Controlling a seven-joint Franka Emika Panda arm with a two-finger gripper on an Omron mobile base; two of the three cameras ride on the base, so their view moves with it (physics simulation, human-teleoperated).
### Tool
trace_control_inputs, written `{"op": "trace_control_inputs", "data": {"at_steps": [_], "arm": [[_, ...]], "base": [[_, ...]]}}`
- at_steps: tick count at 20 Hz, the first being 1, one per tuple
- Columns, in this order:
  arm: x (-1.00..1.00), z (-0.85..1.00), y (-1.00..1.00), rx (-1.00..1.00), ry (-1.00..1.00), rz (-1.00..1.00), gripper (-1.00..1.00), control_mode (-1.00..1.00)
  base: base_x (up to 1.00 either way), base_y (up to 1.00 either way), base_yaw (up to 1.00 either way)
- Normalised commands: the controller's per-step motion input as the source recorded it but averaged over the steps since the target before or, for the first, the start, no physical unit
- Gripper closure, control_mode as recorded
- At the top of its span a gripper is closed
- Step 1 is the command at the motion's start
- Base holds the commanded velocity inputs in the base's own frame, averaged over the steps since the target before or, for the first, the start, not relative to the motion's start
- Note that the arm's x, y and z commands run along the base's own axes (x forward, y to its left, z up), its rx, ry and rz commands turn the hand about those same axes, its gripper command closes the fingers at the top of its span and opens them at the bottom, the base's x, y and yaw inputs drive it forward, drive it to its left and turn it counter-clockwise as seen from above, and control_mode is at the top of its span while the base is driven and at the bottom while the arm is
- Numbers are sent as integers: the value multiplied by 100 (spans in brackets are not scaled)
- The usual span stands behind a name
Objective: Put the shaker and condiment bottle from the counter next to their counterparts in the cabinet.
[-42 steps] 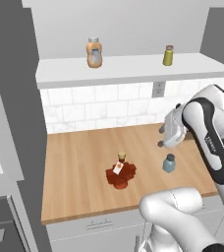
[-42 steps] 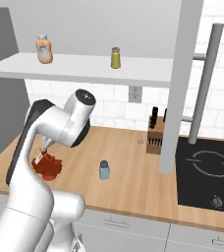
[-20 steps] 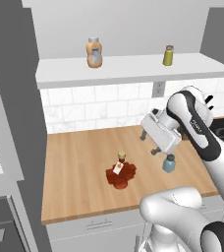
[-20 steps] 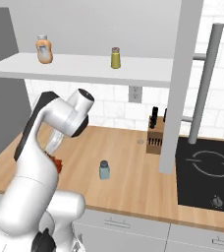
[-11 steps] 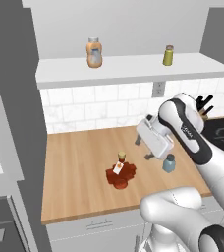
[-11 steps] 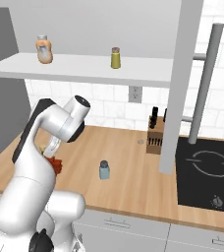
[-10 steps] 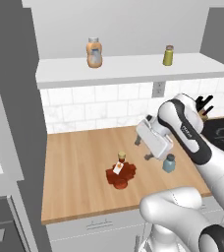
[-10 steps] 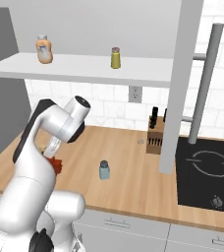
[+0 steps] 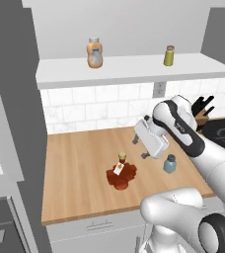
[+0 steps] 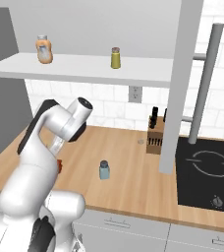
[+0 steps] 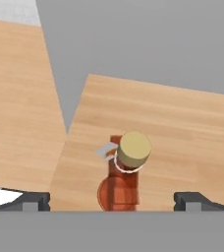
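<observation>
Gripper [image 9: 138,148]: above the counter [image 9: 80,183], just right of and higher than the bottle; jaws spread wide, holding nothing. In the hand view its fingertips [image 11: 33,202] stand far apart at either side of the bottle.
Bottle [image 9: 121,173]: dark red, gold cap, white neck tag; stands on the counter near its front half. Hand view looks down on its cap [image 11: 133,147]. In the right base view only a red sliver [image 10: 59,166] shows past the arm.
Shaker [image 9: 169,163]: pale blue-grey, upright on the counter, right of the bottle, apart from it. Right base view shows it in the open [image 10: 104,170].
Knife block [image 10: 155,135]: at the back of the counter; the left base view shows its handles and part of the block.
Cooktop [image 10: 207,172]: black, right of the counter.
Cabinet [image 9: 134,74]: open shelf above the tiled wall.
Counterparts: orange bottle [image 9: 94,52] at left, olive shaker [image 9: 169,55] at right, well apart.
</observation>
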Motion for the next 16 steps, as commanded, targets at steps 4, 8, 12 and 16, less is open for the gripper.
{"op": "trace_control_inputs", "data": {"at_steps": [4,8,12,16], "arm": [[28,-6,0,0,0,0,-100,-100],[16,-9,0,0,0,0,-100,-100],[7,-11,1,0,0,0,-100,-100],[1,-23,17,-1,0,0,-100,-100]], "base": [[0,0,0],[0,0,0],[0,0,0],[0,0,0]]}}
